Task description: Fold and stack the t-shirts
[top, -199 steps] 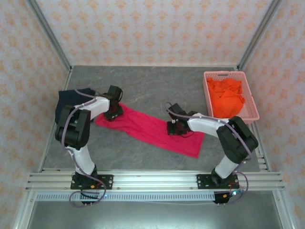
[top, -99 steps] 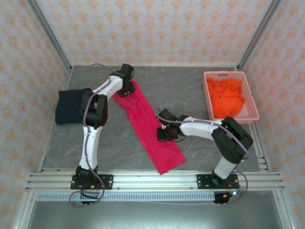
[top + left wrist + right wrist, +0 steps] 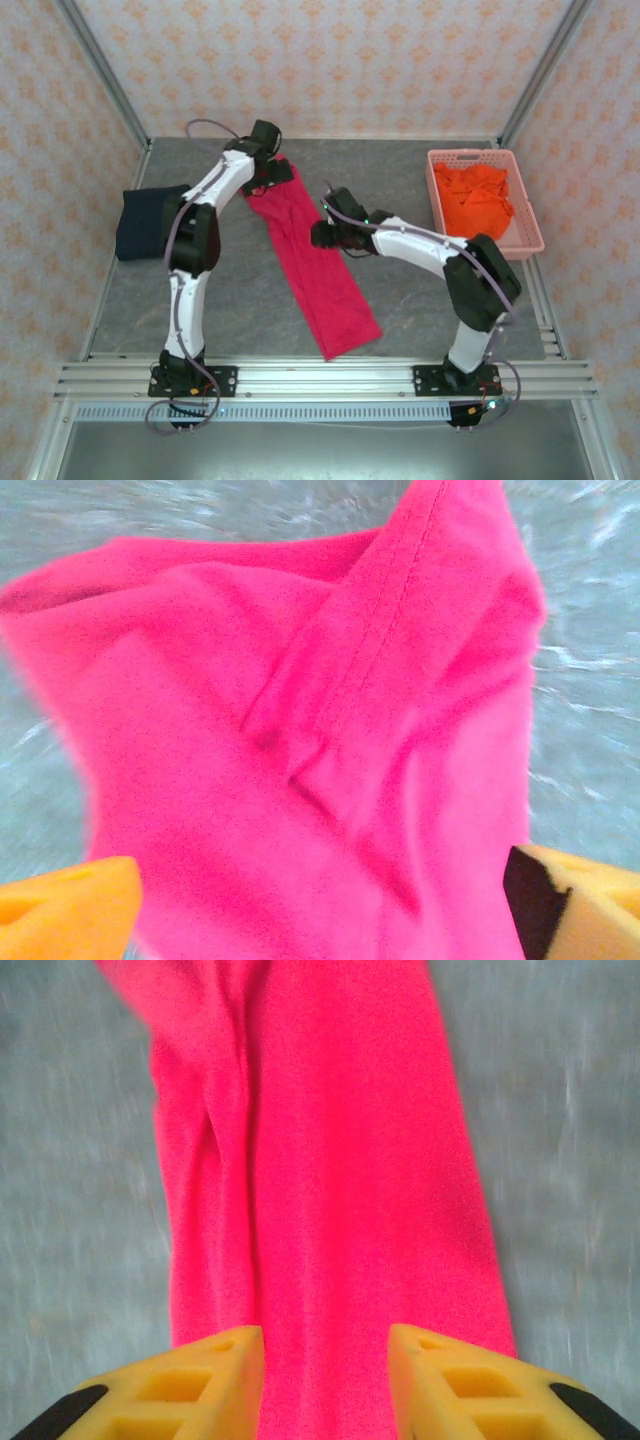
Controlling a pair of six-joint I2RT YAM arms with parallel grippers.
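Observation:
The crimson-pink t-shirt [image 3: 315,265] lies folded into a long narrow strip, running from the far middle of the table down toward the near edge. My left gripper [image 3: 270,180] hovers over its far end, jaws wide open, with the cloth [image 3: 300,730] loose beneath its orange fingers [image 3: 60,910]. My right gripper [image 3: 322,233] is over the strip's right edge near the middle, open, with flat cloth [image 3: 330,1180] showing between its fingers [image 3: 200,1380]. The dark navy t-shirt [image 3: 145,222] lies folded at the left. The orange t-shirt [image 3: 478,205] sits crumpled in the basket.
The pale pink lattice basket [image 3: 485,153] stands at the back right against the wall rail. Grey tabletop [image 3: 420,290] lies bare between the strip and the basket. The metal rail [image 3: 320,375] carrying the arm bases runs along the near edge.
Both arms swung the pink t-shirt from lying across the table to lengthwise, moving toward the back. Both grippers have opened and let go of the cloth.

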